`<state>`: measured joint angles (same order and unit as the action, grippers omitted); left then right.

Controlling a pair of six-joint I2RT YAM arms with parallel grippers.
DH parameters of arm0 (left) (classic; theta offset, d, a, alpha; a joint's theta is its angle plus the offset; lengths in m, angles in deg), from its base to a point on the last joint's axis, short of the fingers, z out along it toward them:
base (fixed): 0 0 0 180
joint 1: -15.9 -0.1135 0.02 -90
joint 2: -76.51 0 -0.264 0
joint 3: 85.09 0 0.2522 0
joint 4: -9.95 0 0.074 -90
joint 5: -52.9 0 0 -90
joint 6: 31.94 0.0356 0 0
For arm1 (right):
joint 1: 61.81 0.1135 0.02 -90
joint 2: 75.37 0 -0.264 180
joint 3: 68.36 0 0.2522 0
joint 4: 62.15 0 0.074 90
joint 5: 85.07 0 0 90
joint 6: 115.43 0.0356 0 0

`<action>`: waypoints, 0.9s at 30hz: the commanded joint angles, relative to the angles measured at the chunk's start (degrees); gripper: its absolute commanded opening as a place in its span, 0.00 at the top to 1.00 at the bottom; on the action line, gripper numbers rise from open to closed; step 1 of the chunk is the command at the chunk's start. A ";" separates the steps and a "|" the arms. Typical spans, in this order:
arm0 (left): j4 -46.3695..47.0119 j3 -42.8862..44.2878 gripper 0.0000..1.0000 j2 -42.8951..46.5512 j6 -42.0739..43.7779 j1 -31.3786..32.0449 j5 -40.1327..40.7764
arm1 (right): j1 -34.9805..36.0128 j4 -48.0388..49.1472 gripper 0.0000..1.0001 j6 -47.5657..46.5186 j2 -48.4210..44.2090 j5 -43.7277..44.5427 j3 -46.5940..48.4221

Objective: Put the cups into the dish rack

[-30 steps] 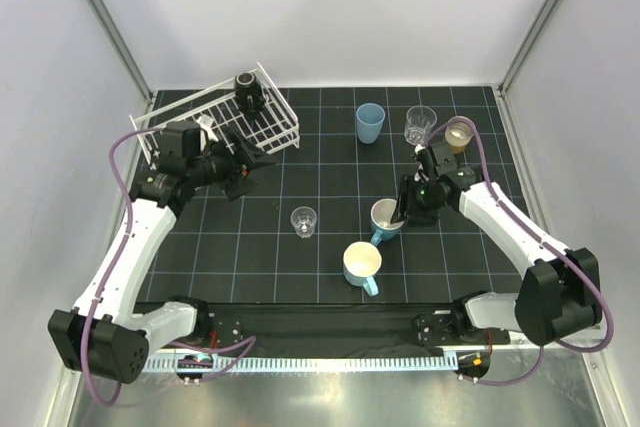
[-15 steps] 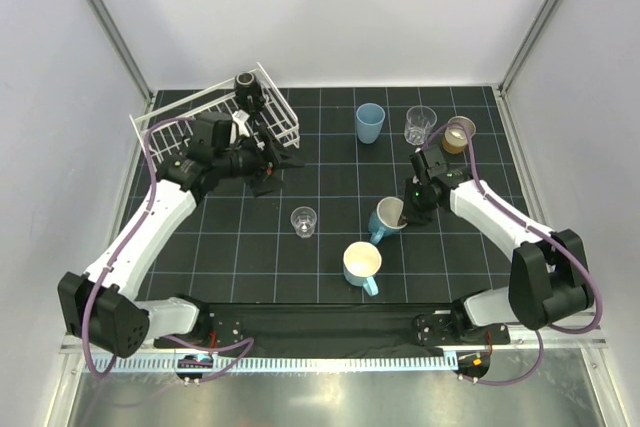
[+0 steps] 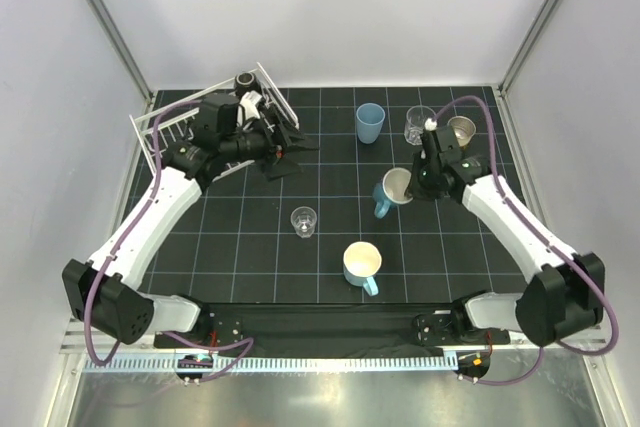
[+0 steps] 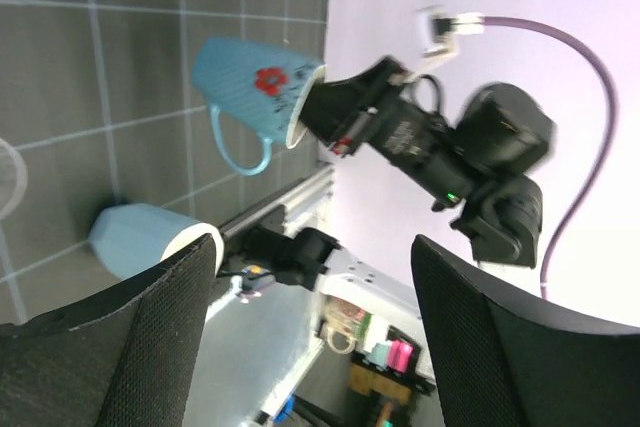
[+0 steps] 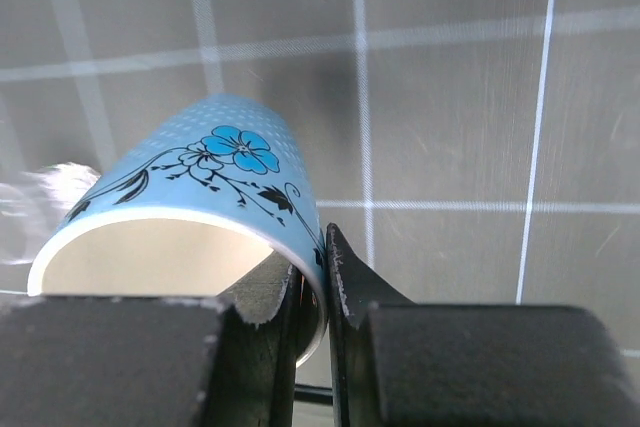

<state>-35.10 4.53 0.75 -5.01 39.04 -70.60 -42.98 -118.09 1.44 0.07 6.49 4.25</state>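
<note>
- The right pincer (image 5: 312, 292) pinches the rim of a tilted light blue mug (image 5: 190, 197), with one finger inside.
- The left pincer (image 4: 315, 332) gapes wide and empty, near the dish rack (image 3: 152, 137).
- The rack holds a black mug (image 3: 245, 80).

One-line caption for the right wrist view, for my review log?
Right gripper pinches the rim of a tilted light blue flowered mug over the black gridded mat.

Robotics lab test cell: plain white walls (image 3: 330, 7) enclose three edges of a black gridded worktop (image 3: 240, 247) — metal frame posts (image 3: 108, 25) at its far corners.
</note>
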 commanded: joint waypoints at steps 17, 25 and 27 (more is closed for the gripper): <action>30.39 -2.29 0.17 -4.21 -15.94 10.44 -11.33 | -3.09 12.81 0.96 5.29 -25.33 -16.77 10.76; 50.49 -5.28 0.18 -5.70 -24.72 14.65 -13.26 | -3.45 22.39 0.96 10.65 -28.77 -22.03 7.69; 52.81 -4.67 0.19 -6.85 -26.23 15.97 -13.52 | -3.45 24.84 0.96 11.70 -29.29 -22.83 6.54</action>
<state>5.73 -0.06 -4.65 -26.78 53.18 -81.46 -46.19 -104.16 9.03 -28.11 -12.57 11.57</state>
